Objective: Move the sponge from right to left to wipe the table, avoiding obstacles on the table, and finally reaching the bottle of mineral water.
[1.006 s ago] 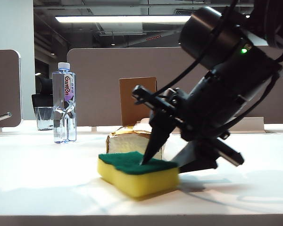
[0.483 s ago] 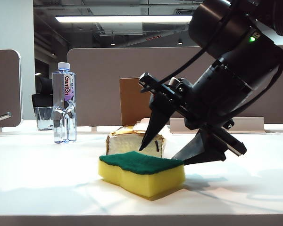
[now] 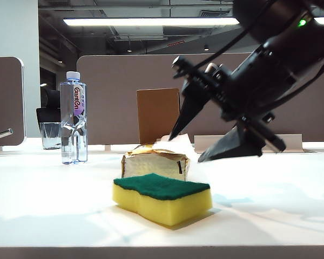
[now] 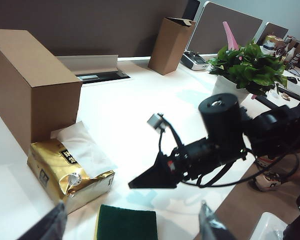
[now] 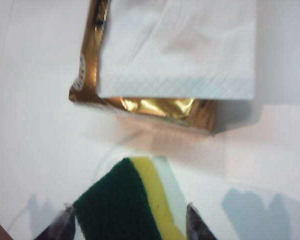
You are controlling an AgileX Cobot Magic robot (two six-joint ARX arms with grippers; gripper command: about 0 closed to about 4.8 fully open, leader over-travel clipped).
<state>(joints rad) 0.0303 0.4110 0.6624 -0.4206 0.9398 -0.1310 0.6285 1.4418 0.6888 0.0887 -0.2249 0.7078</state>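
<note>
Sponge (image 3: pixel 162 198): flat on the table (image 3: pixel 48 205), green face up, just in front of the tissue pack (image 3: pixel 155 162); let go half a second ago.
Right gripper (image 3: pixel 187 147): fingers spread and empty, now lifted clear above the sponge.
Left gripper (image 4: pixel 132 225): fingers apart, holding nothing, held high above the table.
Box (image 3: pixel 158 115): upright behind the tissue pack.
Bottle (image 3: pixel 74 117): well to the left; not reached.
Meaning: sponge set down; wiping unfinished.

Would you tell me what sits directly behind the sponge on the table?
Right behind the sponge lies the gold tissue pack with white tissue sticking out; the brown cardboard box stands behind that. The pack hides the box's base. The right gripper hangs open above, holding nothing.
</note>
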